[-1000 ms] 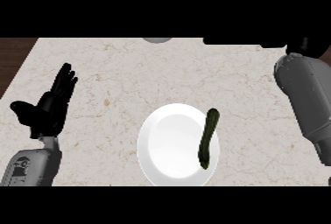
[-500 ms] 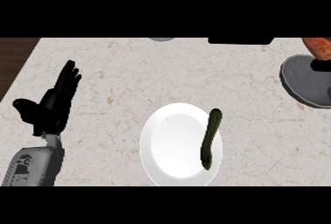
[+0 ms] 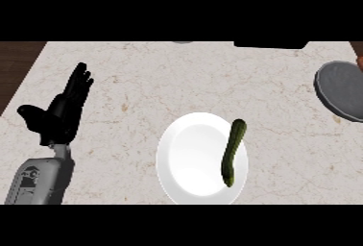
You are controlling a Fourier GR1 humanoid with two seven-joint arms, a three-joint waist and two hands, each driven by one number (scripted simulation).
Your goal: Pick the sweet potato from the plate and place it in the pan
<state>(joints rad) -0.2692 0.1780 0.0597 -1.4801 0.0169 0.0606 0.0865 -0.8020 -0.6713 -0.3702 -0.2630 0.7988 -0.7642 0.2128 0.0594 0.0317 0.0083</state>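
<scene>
Head view looks steeply down on a pale marbled surface [image 3: 163,77] with a white plate [image 3: 191,163] lying near its lower edge, a little right of the middle. On the plate's right side lies a long, thin, dark green vegetable [image 3: 233,153], slightly curved, its upper tip reaching over the plate's upper right rim and its lower end resting inside the rim. It looks more like a cucumber than a sweet potato, and nothing orange shows on the plate.

Well to the left of the plate the left hand [image 3: 60,113] stands at the end of its grey forearm [image 3: 41,178], which comes in from the lower left. Its fingers [image 3: 78,84] are straight and held close together, pointing up and away from the plate, with the thumb [image 3: 32,114] spread out to the left. They hold nothing and touch nothing; bare surface lies between them and the plate, so the green vegetable is well apart from them, off to their lower right.

Far to the upper right of the plate, at the frame's right edge, is a rounded grey shape [image 3: 344,91] cut off by the border; it is a pan. A small reddish-orange patch [image 3: 357,61] shows just above it at the very edge. No right hand is seen.
</scene>
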